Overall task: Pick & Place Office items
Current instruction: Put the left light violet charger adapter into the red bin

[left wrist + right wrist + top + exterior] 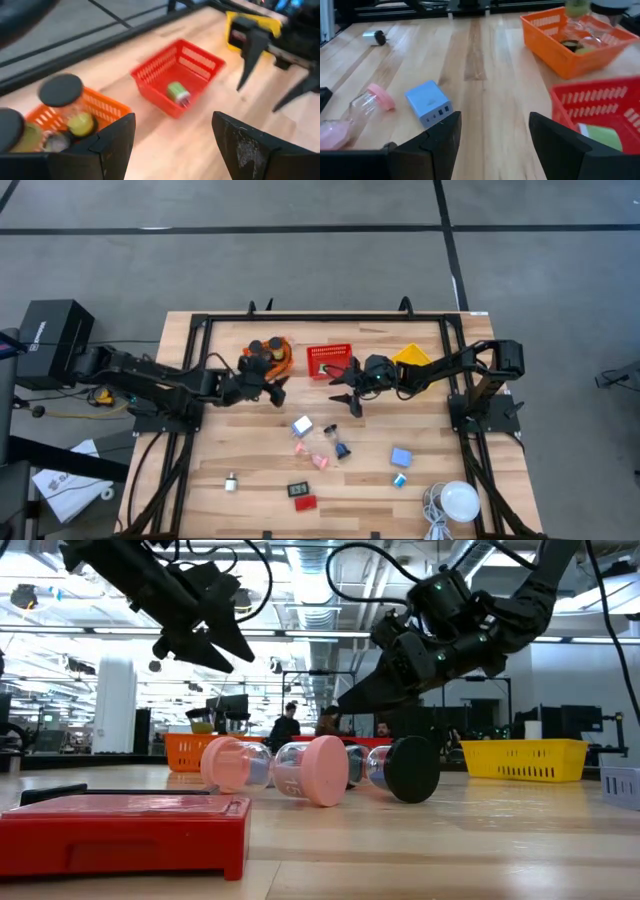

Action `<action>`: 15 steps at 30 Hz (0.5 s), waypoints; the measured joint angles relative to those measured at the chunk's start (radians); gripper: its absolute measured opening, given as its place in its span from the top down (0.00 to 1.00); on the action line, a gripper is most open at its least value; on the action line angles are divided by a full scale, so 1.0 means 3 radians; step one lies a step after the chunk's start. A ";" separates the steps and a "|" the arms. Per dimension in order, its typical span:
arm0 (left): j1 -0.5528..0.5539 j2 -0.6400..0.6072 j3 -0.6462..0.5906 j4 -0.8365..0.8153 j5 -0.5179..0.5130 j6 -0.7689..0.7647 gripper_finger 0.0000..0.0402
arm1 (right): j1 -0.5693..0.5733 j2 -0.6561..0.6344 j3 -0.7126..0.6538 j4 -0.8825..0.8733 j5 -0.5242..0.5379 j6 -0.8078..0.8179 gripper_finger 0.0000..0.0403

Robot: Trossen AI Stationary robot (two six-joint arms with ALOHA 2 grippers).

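Reaching down with both empty, wide-spread jaws so close together, you risk clashing the left gripper [276,390] by the orange basket [281,356] with the right gripper [345,392], or scattering the loose office items [318,442] on the tabletop [200,470].

orange basket [280,356] at the far side of the wooden surface [250,450] | red basket [328,360] just beside it | yellow basket [412,357] further right | white dome [461,501] with cable, near right corner | people in room behind [288,726]
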 joint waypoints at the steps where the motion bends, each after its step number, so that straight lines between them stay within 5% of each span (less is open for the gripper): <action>1: -0.0043 0.0037 0.0000 0.0039 -0.0002 -0.0001 0.35 | 0.0024 0.0000 0.0041 -0.0069 0.0000 -0.0047 0.44; 15: -0.0455 0.0360 0.0000 0.0272 0.0195 -0.0001 0.35 | 0.0484 0.0001 0.1054 -0.2302 -0.0001 -0.0411 0.44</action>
